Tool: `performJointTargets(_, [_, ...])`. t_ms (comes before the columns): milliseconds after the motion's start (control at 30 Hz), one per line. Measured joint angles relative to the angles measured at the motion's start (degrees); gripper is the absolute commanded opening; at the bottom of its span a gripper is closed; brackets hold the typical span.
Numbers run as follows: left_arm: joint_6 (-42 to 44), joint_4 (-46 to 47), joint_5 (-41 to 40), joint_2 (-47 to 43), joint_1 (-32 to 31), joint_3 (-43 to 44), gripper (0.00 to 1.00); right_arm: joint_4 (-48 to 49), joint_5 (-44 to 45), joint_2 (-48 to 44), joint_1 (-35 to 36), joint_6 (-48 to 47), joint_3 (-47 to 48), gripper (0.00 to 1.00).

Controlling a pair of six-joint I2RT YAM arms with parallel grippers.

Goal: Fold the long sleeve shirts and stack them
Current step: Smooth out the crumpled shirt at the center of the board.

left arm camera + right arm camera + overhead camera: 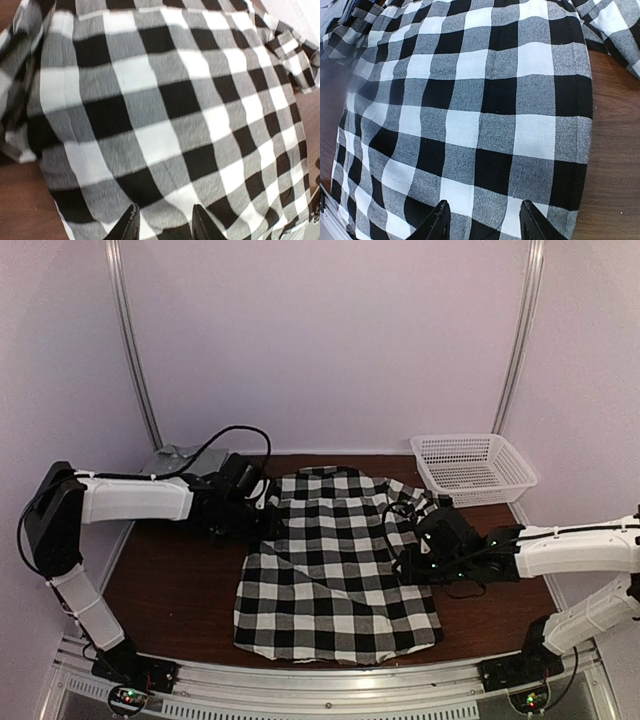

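A black-and-white large-check plaid shirt lies spread flat on the brown table, collar end toward the back wall. It fills the left wrist view and the right wrist view. My left gripper hovers at the shirt's upper left edge; its jaws are open with nothing between them. My right gripper hovers over the shirt's right edge; its jaws are open and empty. A folded grey shirt shows at the back left.
A white plastic mesh basket stands at the back right corner. A folded grey shirt lies at the back left by the left arm's cable. Bare brown table flanks the shirt on both sides.
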Motion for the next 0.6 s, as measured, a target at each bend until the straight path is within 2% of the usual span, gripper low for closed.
performJointTargets(200, [-5.97,2.45,2.62,-9.16,-2.49,-18.91,0.36,6.93,-2.51,5.05,-2.78,-2.89,-2.69,0.48])
performJointTargets(300, [-8.72,3.15,3.15,-12.94,-3.30,-24.79,0.36,9.42,-2.45,6.16,-3.56,-3.13,-4.76,0.48])
performJointTargets(433, [-11.82,5.49,4.35,-16.61,-5.51,-30.80,0.32,10.75,-2.36,8.31,-3.80,-3.21,-7.32,0.47])
performJointTargets(600, [-14.47,7.28,4.52,-17.92,-7.02,-33.68,0.26,13.88,-1.95,9.38,-3.78,-3.26,-9.18,0.47])
